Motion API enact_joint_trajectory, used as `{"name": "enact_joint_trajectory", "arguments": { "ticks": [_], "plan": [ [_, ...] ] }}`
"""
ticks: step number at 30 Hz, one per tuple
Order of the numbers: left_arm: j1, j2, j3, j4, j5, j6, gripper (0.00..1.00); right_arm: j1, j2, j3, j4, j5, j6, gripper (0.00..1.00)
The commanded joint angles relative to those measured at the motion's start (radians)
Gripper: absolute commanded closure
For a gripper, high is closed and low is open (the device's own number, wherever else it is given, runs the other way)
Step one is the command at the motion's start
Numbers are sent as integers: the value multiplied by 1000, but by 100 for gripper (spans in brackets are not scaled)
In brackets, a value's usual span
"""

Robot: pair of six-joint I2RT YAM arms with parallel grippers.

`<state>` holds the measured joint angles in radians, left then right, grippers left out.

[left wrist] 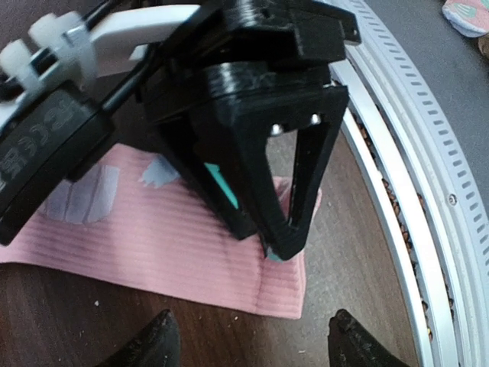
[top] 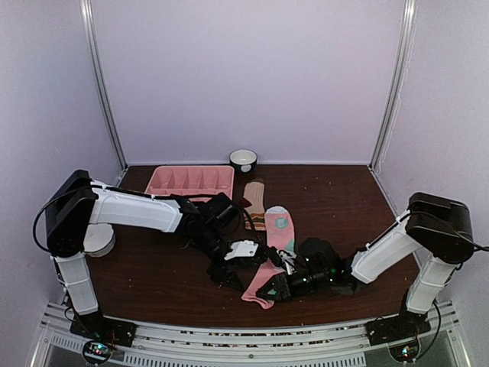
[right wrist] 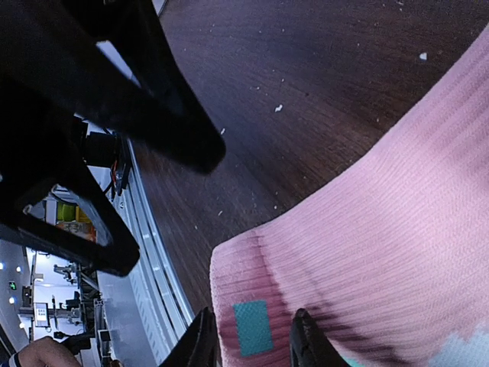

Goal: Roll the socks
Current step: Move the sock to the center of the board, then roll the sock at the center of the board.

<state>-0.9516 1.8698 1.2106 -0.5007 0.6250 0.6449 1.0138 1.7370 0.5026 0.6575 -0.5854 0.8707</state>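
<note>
- Farther back on the dark brown wooden worktop [top: 153, 275], a pink plastic divided tray [top: 189, 182] lies near the rear wall. A small dark round cup with a white inside [top: 243, 160] stands just to its right.
- Along the near edge runs a ribbed silver metal rail [left wrist: 412, 229], close to where both arms meet.
- Just below the left forearm in the top view a white round thing [top: 98, 243] shows only in part, so I cannot tell what it is.
- Both arms crowd the same spot, and in each wrist view the other arm's black frame blocks much of the picture.
- The left arm's fingers [left wrist: 157, 344] stand wide apart with nothing between them, low over the worktop. The cuff corner of the pink ribbed fabric sock with pale teal and white patches [top: 276, 229] lies just ahead of them.
- The right arm's fingers [right wrist: 202, 344] stand a little apart and hold nothing. They sit over the cuff edge, with the fabric and a small teal square showing flat in the narrow gap.
- The pink sock lies flat and unrolled, stretched lengthwise from mid-worktop toward the near rail, cuff nearest the arms.
- The tan fabric sock with brown and maroon stripes [top: 255, 200] lies flat beyond it, just beside its far end, between tray and pink sock, well clear of both pairs of fingers.
</note>
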Motion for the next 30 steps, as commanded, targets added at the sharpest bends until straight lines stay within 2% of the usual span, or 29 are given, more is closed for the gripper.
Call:
{"name": "enact_joint_trajectory", "arguments": {
  "ticks": [1,4,7,11,13,18,22,25,30],
  "plan": [
    [-15,18,-32,88,34,-32,30,-8,-68,-26,46,26,17,64],
    [-16,2,-71,107,38,-19,27,-20,-137,-45,21,36,13,60],
    [-28,-24,-106,108,41,14,23,-19,-241,-43,-106,92,-61,55],
    [-50,-27,-128,130,25,30,25,71,-373,10,-421,312,-242,47],
    [-53,-21,-133,156,27,13,26,120,-421,2,-495,438,-284,45],
    [-70,12,-120,197,7,-12,32,222,-555,-131,-398,585,-324,37],
    [-76,42,-92,187,-5,-19,42,266,-616,-146,-412,639,-416,31],
    [-77,56,-83,179,-13,-12,50,298,-624,-131,-448,694,-516,32],
    [-79,63,-71,137,-13,0,50,381,-578,-147,-336,781,-691,34]
  ]
}}
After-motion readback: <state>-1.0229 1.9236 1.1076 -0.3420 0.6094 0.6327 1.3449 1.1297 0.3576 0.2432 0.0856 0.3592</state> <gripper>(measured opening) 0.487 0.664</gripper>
